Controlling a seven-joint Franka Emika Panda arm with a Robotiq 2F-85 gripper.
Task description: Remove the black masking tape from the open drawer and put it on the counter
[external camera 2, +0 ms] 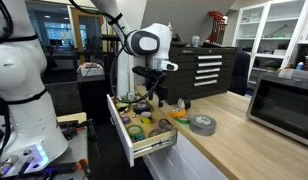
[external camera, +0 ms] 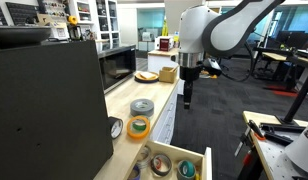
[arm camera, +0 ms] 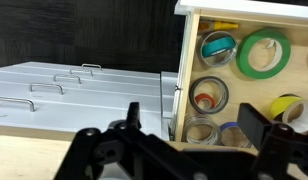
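Gripper (arm camera: 172, 140) — spread wide, empty; hangs at left wall of open drawer (arm camera: 244, 8). Black masking tape not discernible among rolls.

Arm poised at the counter's edge, drawer open below.
The gripper (external camera: 187, 97) hangs pointing down just off the counter (external camera: 162, 92), beyond the open drawer (external camera: 180, 148), which holds several tape rolls. On the counter lie a grey roll (external camera: 142, 106) and, nearer, a yellow-orange roll (external camera: 139, 126); a microwave (external camera: 117, 68) stands behind.
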